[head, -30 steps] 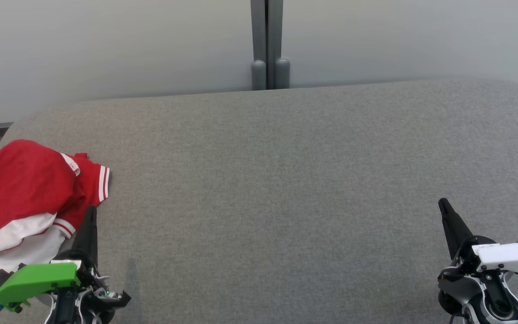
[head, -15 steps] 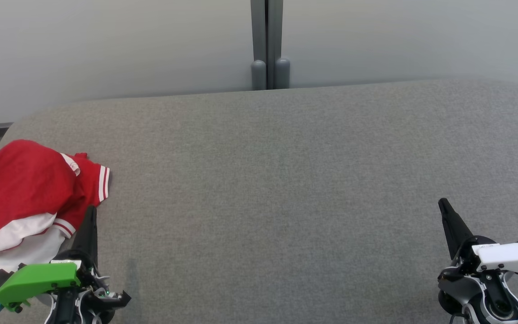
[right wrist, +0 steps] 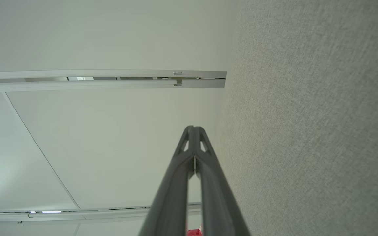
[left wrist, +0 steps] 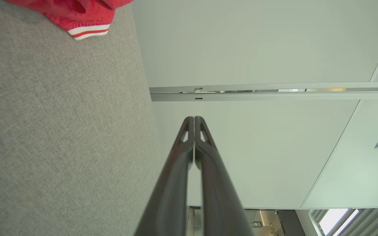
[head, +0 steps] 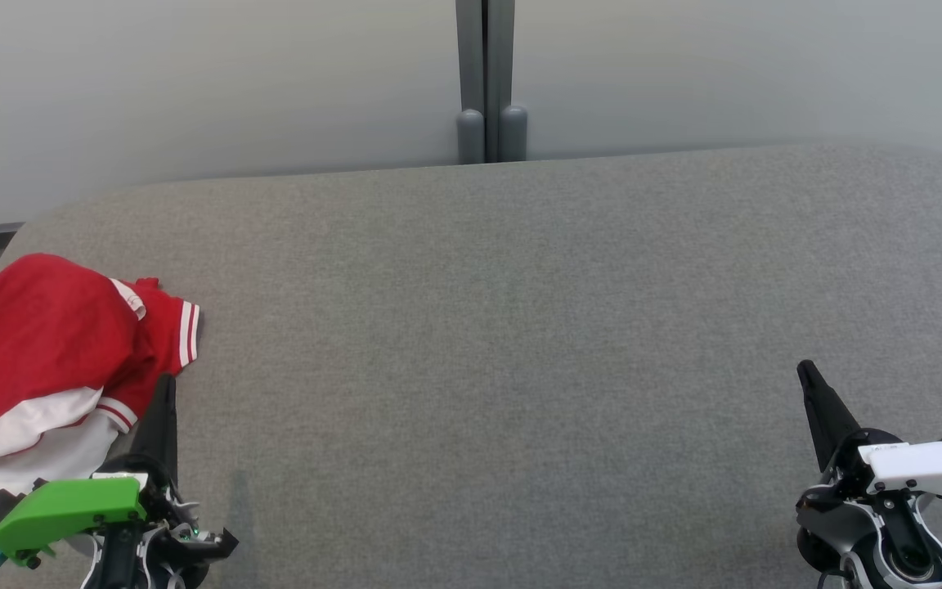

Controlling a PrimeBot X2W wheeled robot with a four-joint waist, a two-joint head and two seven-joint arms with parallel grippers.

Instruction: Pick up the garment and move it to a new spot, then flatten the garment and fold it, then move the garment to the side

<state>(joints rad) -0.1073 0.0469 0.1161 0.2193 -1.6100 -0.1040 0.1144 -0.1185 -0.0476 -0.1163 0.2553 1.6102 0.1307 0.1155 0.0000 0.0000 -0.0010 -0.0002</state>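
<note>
Even, soft light — sharp frames, faint shadows, wrist views wide-angle-warped.

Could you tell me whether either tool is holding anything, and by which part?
Nothing is held. The left tool and the right tool are both shut and empty; the red garment lies crumpled on the grey surface.

The head camera looked down from behind the left gripper (head: 165, 384) and right gripper (head: 805, 370); wrist cameras sighted closely along each; all shared the grey fabric-covered table (head: 520, 327).
</note>
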